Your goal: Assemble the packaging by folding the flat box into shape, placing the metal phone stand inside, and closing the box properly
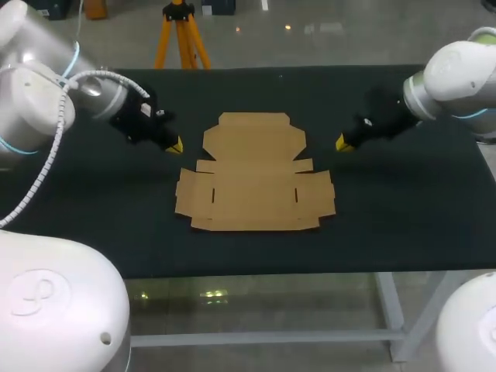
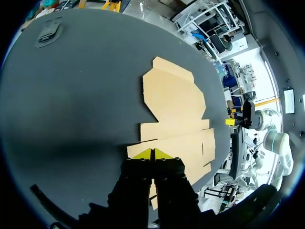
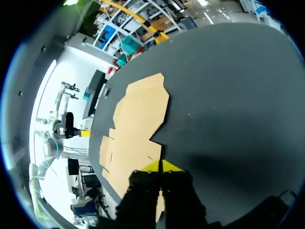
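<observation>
Dark counter is carrying one flat cardboard box, lying unfolded at centre. I am judging it light, thin and bendy along its scores, and awkward to pinch while flat; the outer flaps are looking the best hold. Left fingers and right fingers are hovering either side of it, both pairs clenched tip to tip, grasping nothing. One grey piece, possibly the stand, is sitting far left.

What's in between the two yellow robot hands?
The flat cardboard box lies on the table between the left gripper and the right gripper, with bare table on either side. The head view shows it.
</observation>
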Robot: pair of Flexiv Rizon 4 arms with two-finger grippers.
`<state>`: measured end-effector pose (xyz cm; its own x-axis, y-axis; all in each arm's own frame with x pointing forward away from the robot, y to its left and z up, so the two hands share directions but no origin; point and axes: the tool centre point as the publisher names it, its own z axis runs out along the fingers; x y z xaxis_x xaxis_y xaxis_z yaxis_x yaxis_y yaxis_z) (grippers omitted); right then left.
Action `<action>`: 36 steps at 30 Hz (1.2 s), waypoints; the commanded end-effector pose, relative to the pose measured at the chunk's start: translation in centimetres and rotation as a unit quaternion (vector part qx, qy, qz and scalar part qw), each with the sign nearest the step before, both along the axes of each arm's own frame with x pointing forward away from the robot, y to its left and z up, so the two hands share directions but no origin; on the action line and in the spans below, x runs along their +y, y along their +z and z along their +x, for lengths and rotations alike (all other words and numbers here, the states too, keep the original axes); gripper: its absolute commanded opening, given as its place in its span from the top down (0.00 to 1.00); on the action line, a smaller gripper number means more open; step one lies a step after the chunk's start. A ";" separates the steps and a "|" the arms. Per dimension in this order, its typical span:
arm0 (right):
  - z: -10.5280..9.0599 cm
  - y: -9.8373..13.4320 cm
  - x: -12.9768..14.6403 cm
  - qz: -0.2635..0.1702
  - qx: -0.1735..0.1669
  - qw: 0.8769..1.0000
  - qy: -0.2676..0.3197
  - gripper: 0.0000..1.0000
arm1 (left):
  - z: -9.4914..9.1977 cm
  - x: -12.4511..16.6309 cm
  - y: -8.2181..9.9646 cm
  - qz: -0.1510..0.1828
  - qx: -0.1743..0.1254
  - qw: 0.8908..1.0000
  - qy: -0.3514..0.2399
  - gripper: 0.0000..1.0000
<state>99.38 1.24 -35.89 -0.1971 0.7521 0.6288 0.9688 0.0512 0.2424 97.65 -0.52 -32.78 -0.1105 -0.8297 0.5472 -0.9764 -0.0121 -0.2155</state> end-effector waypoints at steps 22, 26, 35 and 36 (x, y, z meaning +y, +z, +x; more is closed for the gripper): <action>1.9 -3.5 1.7 0.003 0.023 0.999 -0.023 1.00 | 2.4 0.1 -4.3 -0.015 -0.021 0.999 -0.023 1.00; 1.8 -4.2 2.1 0.006 0.026 0.999 -0.026 1.00 | 3.0 0.3 -5.2 -0.015 -0.014 0.999 -0.031 1.00; 1.5 -4.9 2.9 0.017 0.031 0.999 -0.027 1.00 | 3.9 0.4 -7.1 -0.027 -0.003 0.999 -0.033 1.00; 1.5 -5.0 2.9 0.018 0.032 0.999 -0.027 1.00 | 4.0 0.3 -7.2 -0.028 -0.003 0.999 -0.033 1.00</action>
